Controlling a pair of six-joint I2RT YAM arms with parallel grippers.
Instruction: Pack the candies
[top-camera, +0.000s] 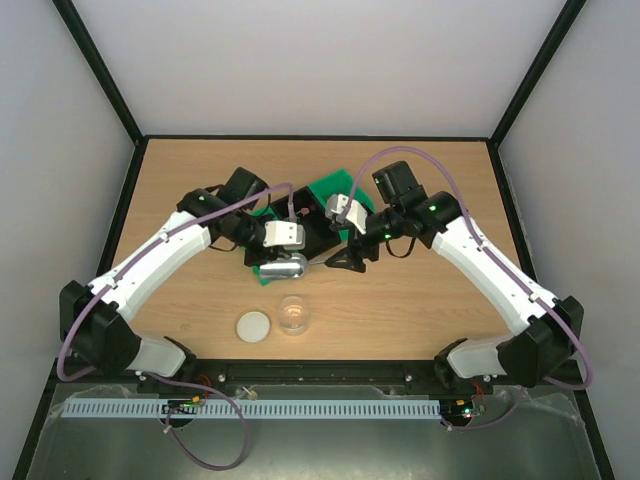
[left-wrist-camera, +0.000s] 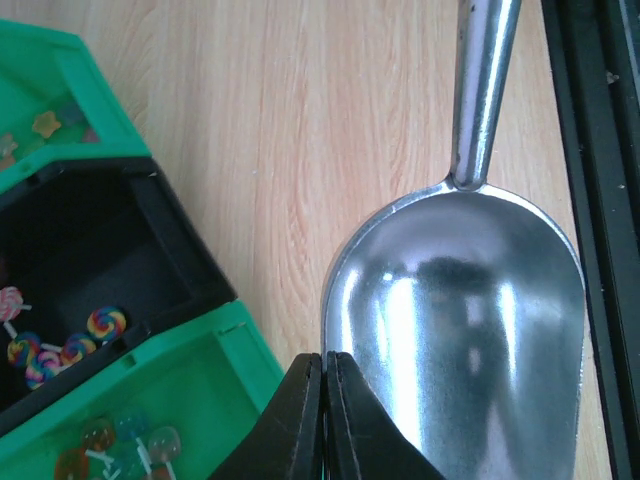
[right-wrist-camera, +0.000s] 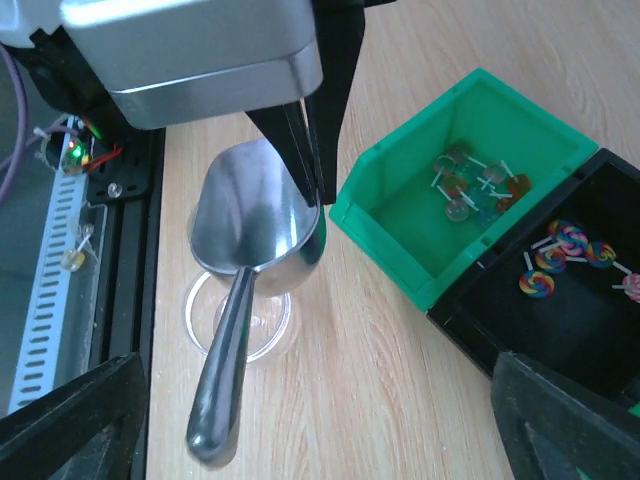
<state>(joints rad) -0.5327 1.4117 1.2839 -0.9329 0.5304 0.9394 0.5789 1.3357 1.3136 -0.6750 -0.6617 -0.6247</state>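
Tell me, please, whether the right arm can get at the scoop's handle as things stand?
Probably yes. The right gripper is open, and the handle of the scoop points toward it with nothing between. The left gripper pinches it at the bowl end only, leaving the handle free.

Top view: high, behind the arm bases, facing down over the whole table (top-camera: 420, 310); scoop (top-camera: 283, 266) small, mid-frame. Left wrist view: very near, straight down into the scoop bowl; green bin (left-wrist-camera: 215, 365) and black bin (left-wrist-camera: 180, 235) left of scoop. Right wrist view: near, slanted down from the scoop's handle end; both bins right of scoop, jar (right-wrist-camera: 240, 325) under it. All three share the scoop; both wrist views share the bins and candies (left-wrist-camera: 100, 322).
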